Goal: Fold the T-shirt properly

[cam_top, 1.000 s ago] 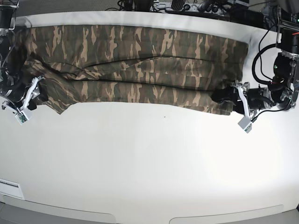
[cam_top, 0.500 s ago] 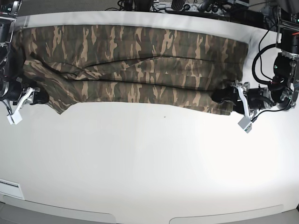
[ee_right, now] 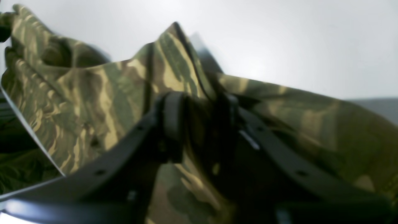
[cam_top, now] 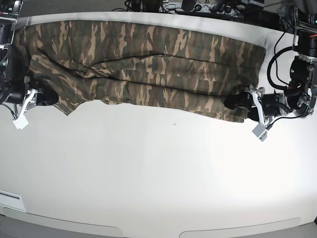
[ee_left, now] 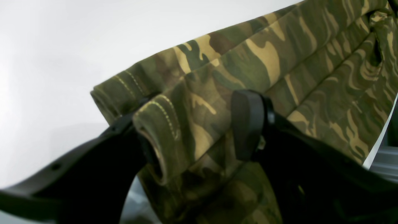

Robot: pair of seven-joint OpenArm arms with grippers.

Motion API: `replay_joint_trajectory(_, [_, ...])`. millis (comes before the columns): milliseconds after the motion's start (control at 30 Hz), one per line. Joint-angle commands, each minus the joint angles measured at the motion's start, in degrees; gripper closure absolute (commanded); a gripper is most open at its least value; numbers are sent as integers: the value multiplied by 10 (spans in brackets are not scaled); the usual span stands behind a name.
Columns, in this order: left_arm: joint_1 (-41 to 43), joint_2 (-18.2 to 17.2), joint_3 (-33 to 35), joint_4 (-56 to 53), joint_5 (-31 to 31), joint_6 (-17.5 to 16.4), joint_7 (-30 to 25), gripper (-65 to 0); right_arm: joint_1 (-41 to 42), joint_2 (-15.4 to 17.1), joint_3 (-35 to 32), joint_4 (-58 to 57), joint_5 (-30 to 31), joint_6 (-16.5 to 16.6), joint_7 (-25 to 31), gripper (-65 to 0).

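Base view: the T-shirt (cam_top: 148, 69) lies as a long band across the far part of the white tabletop (cam_top: 158, 168), its long axis running side to side, already doubled lengthwise with a crease line visible along the middle. The two arms stand at opposite ends of that axis, each at the near edge of the cloth, so neither is nearer than the other; each has its own end.

The right gripper (cam_top: 42, 96), at the base view's left, sits at the near corner of the cloth. In the right wrist view the right gripper (ee_right: 199, 124) has its jaws drawn close with camouflage fabric bunched between them, so it appears clamped on the T-shirt, though the frame is blurred.

The left gripper (cam_top: 237, 103), at the base view's right, sits at the opposite near corner. In the left wrist view the left gripper (ee_left: 189, 133) stands wide, with the rolled, stitched hem lying between the jaws; I cannot tell whether it bears on the cloth.

Judgement: the coming move turns on both ends being carried together across the short axis; the left end looks less secure.
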Motion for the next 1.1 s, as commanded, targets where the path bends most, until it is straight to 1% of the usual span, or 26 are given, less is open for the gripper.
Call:
replay_joint_trajectory(0, [-3,-9,-1,2,12,3,15,-356,9,14,4,6,15,3,4,-118])
replay_joint_trajectory(100, [-3,-9,-1,2,12,3,15,-356,9,14,4,12,14,3,5,-16])
replay_joint_trajectory(133, [-3,-9,-1,2,12,3,14,-356,9,15,4,15,15,3,5,0])
replay_joint_trajectory(300, [-3,-9,-1,2,13,3,14,-356,11,17,5,56,14,3,6,0])
replay_joint_trajectory(500, [-3,-9,-1,2,13,3,12,-356,10,26,5,163,14,3,2,0])
replay_joint_trajectory(667, [-3,-9,-1,2,13,3,12,-356,4,28,5,249,14,3,-40,0])
replay_joint_trajectory(767, [-3,-9,-1,2,13,3,12,-356,-16,28,5,302,17,3,-61,0])
replay_joint_trajectory(833, [-3,-9,-1,2,13,3,12,-356,-35,28,5,337,42,3,-62,0])
replay_joint_trajectory(933, [-4,-9,-1,2,13,3,12,-356,-69,28,5,390,97,3,-62,0])
replay_joint_trajectory(1067, [-4,-9,-1,2,13,3,12,-356,-113,28,5,447,97,3,-62,0])
